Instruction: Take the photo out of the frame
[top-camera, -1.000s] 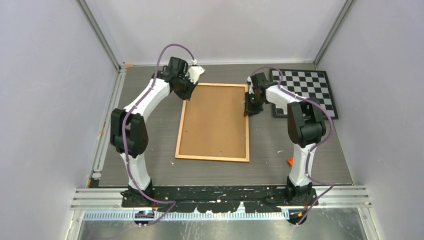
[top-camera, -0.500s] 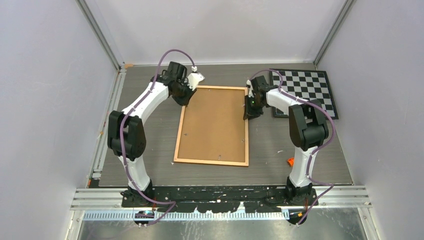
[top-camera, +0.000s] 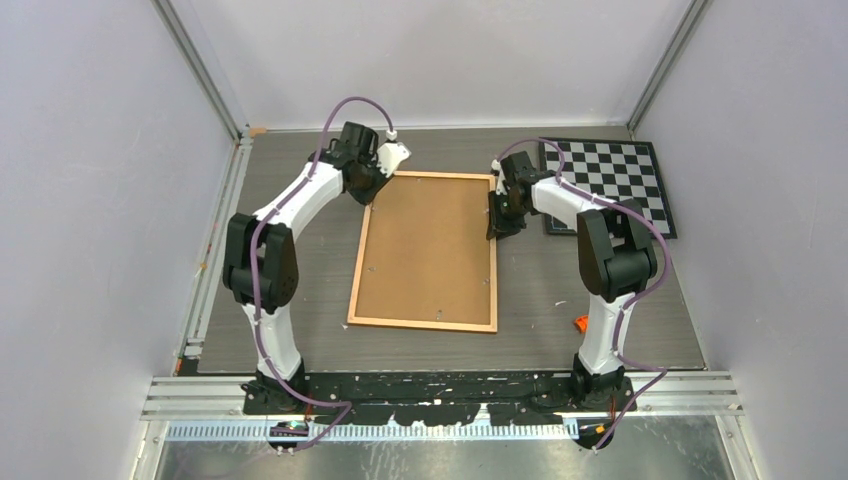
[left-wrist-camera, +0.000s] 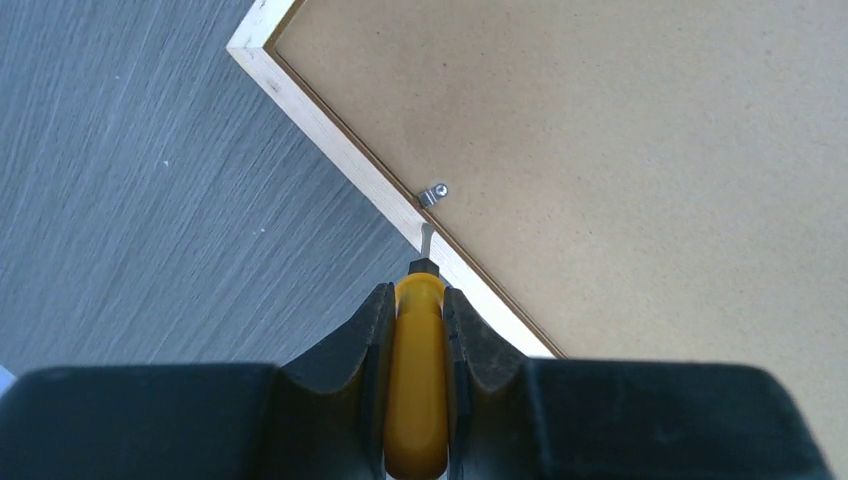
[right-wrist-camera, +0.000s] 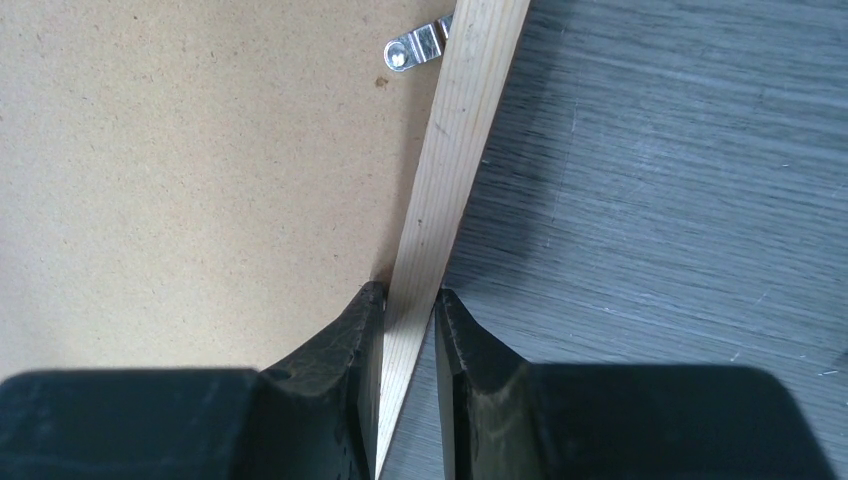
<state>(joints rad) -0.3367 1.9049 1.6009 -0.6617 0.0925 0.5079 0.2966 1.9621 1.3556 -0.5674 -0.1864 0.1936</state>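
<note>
The frame (top-camera: 425, 250) lies face down on the table, its brown fibreboard back up. The photo is hidden beneath the backing. My left gripper (top-camera: 372, 190) is at the frame's far left corner, shut on a yellow-handled screwdriver (left-wrist-camera: 420, 370). The screwdriver's metal tip rests on the pale wooden border (left-wrist-camera: 340, 150), just short of a small metal clip (left-wrist-camera: 433, 193). My right gripper (top-camera: 495, 225) is at the frame's right edge, its jaws closed on the wooden border (right-wrist-camera: 460, 150). Another clip (right-wrist-camera: 415, 48) sits further along that edge.
A black-and-white checkerboard (top-camera: 610, 180) lies at the back right, just beyond the right arm. A small orange piece (top-camera: 579, 322) lies on the table near the right arm's base. Grey walls enclose the table on three sides.
The frame has shifted slightly toward the front. Both grippers have moved a little toward the front of the table.
</note>
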